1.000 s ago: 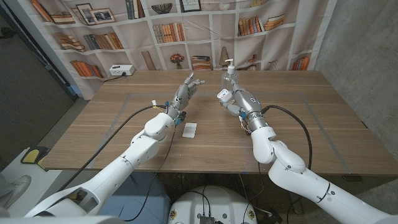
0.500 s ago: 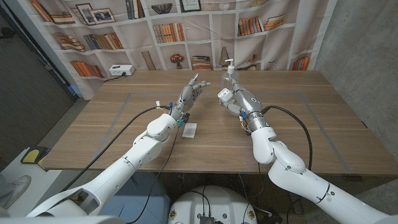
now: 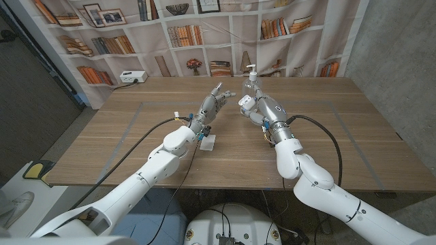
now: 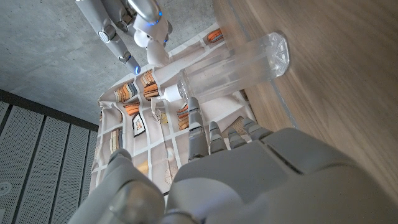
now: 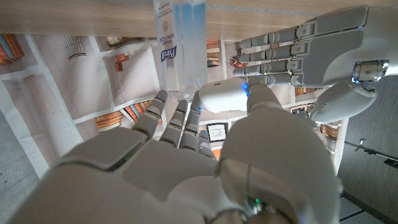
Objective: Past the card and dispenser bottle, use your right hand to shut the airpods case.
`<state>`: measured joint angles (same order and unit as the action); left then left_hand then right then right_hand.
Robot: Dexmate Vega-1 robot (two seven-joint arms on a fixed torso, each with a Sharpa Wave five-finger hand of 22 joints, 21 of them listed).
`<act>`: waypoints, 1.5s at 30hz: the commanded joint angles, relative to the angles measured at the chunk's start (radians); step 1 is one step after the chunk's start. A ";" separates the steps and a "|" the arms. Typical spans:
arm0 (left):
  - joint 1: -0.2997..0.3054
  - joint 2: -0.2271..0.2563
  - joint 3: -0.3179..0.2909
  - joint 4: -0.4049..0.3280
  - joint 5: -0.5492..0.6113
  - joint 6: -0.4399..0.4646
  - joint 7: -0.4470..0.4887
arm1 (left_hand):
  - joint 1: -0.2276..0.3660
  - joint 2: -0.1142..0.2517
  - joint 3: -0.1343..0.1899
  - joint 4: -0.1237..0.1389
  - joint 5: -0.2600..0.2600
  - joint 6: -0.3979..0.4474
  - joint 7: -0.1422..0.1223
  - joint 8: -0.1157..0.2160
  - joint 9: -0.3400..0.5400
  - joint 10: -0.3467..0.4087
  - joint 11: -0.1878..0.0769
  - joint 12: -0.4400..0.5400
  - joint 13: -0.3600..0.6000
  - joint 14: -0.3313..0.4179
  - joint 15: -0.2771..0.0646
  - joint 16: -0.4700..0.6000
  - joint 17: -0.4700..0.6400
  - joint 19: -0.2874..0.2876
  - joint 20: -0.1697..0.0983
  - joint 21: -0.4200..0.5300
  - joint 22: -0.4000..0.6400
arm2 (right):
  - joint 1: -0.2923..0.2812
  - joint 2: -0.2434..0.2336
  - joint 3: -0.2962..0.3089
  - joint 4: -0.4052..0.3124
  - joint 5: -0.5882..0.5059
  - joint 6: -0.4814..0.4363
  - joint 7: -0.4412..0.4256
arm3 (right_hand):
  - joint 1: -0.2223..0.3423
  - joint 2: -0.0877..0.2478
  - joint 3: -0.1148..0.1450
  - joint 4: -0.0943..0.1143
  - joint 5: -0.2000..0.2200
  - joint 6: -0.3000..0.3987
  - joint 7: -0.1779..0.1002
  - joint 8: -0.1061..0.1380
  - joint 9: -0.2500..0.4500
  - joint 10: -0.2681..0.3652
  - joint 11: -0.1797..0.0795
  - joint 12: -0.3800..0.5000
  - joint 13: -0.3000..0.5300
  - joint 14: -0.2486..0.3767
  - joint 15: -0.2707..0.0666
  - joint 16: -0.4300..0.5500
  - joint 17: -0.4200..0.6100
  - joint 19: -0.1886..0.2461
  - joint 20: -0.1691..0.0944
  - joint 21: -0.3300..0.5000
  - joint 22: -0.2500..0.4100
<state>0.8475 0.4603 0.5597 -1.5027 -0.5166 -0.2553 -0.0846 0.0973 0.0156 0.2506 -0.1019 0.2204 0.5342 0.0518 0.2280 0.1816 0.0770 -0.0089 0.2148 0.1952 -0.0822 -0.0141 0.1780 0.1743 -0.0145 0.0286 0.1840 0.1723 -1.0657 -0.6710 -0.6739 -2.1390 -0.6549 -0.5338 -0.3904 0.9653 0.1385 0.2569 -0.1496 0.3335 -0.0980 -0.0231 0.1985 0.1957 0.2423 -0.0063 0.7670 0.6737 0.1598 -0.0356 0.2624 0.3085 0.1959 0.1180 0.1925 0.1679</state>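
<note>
My right hand (image 3: pixel 253 107) pinches the white airpods case (image 5: pixel 222 96) beside the dispenser bottle (image 3: pixel 252 80), so I judge a hard squeeze could knock the bottle over, with my open left hand (image 3: pixel 211 103) crowding close

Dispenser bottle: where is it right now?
Head view: the dispenser bottle stands at the table's far middle, just behind the right hand, with the left hand nearby.
</note>
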 commanded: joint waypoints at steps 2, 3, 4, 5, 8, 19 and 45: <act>-0.009 -0.003 0.015 0.009 -0.006 -0.006 -0.034 | -0.010 -0.003 -0.004 0.003 0.000 0.009 0.000 -0.003 0.002 0.014 0.001 0.008 0.001 -0.001 0.006 0.008 0.004 -0.002 0.008 0.008 0.003 | 0.012 0.011 -0.007 0.003 -0.012 -0.002 0.004 | 0.014 0.021 0.015 0.008 0.005 0.003 -0.003 0.000 0.001 0.139 -0.132 0.059 0.003 0.007 -0.082 -0.001 0.004 0.010 -0.004 -0.002 0.001; -0.009 -0.003 0.016 0.008 -0.005 -0.006 -0.035 | -0.011 -0.003 -0.005 0.003 0.000 0.011 0.000 -0.004 0.002 0.014 0.001 0.008 0.001 -0.001 0.006 0.008 0.004 -0.001 0.009 0.008 0.003 | 0.013 0.012 -0.008 0.004 -0.014 -0.003 0.004 | 0.015 0.021 0.016 0.008 0.005 0.003 -0.003 -0.001 0.001 0.138 -0.132 0.060 0.002 0.007 -0.082 -0.001 0.004 0.010 -0.004 -0.002 0.001; -0.009 -0.002 0.016 0.008 -0.006 -0.007 -0.038 | -0.011 -0.003 -0.005 0.003 0.000 0.011 0.000 -0.004 0.002 0.014 0.001 0.008 0.001 -0.001 0.006 0.008 0.004 -0.001 0.009 0.008 0.003 | 0.014 0.011 -0.008 0.004 -0.013 -0.001 0.005 | 0.015 0.021 0.016 0.008 0.006 0.004 -0.004 -0.001 0.001 0.137 -0.133 0.060 0.003 0.006 -0.084 -0.002 0.004 0.009 -0.005 -0.002 0.001; -0.010 -0.002 0.016 0.008 -0.007 -0.010 -0.042 | -0.012 -0.003 -0.005 0.003 0.000 0.011 0.001 -0.004 0.002 0.014 0.001 0.008 0.001 -0.001 0.007 0.008 0.004 -0.001 0.009 0.008 0.003 | 0.015 0.012 -0.007 0.005 -0.012 -0.001 0.006 | 0.015 0.021 0.016 0.009 0.006 0.004 -0.004 0.000 0.001 0.137 -0.133 0.060 0.003 0.007 -0.083 -0.001 0.004 0.009 -0.004 -0.002 0.001; -0.009 -0.001 0.016 0.004 -0.007 -0.011 -0.044 | -0.013 -0.004 -0.006 0.004 0.000 0.011 0.002 -0.005 0.002 0.015 0.000 0.008 0.001 -0.001 0.008 0.008 0.004 -0.001 0.012 0.008 0.003 | 0.017 0.014 -0.007 0.007 -0.010 0.000 0.007 | 0.015 0.021 0.016 0.008 0.006 0.005 -0.004 -0.001 0.001 0.137 -0.135 0.061 0.002 0.007 -0.084 -0.002 0.004 0.009 -0.004 -0.002 0.001; -0.017 -0.009 0.028 0.005 -0.027 -0.006 -0.082 | -0.020 -0.009 -0.013 0.006 0.000 0.018 0.003 -0.007 0.003 0.015 0.006 0.008 0.001 0.000 0.010 0.008 0.005 -0.003 0.014 0.008 0.003 | 0.027 0.021 -0.016 0.021 -0.019 -0.011 0.014 | 0.018 0.022 0.016 0.008 0.008 0.012 -0.007 0.000 0.001 0.138 -0.134 0.064 0.002 0.010 -0.085 -0.002 0.005 0.011 -0.006 -0.002 0.001; -0.025 -0.021 0.044 0.017 -0.035 0.010 -0.102 | -0.047 -0.025 -0.036 0.019 0.004 0.040 0.019 -0.009 0.004 0.020 0.007 0.010 0.001 0.002 0.014 0.009 0.006 -0.003 0.017 0.009 0.004 | 0.030 0.022 -0.016 0.035 -0.012 -0.015 0.003 | 0.022 0.024 0.017 0.008 0.012 0.024 -0.012 -0.002 0.001 0.137 -0.137 0.073 -0.003 0.011 -0.090 -0.005 0.007 0.013 -0.008 -0.003 0.001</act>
<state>0.8218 0.4406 0.5997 -1.4829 -0.5513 -0.2476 -0.1823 0.0618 -0.0092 0.2202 -0.0825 0.2204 0.5645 0.0713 0.2164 0.1841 0.0913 -0.0018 0.2186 0.1953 -0.0768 -0.0088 0.1780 0.1795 -0.0180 0.0395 0.1896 0.1749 -1.0376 -0.6475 -0.6890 -2.1086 -0.6731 -0.5509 -0.3837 0.9662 0.1376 0.2569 -0.1496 0.3407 -0.0768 -0.0335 0.1986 0.1957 0.2422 -0.0065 0.7743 0.6688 0.1597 -0.0356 0.2587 0.3136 0.2013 0.1125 0.1925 0.1679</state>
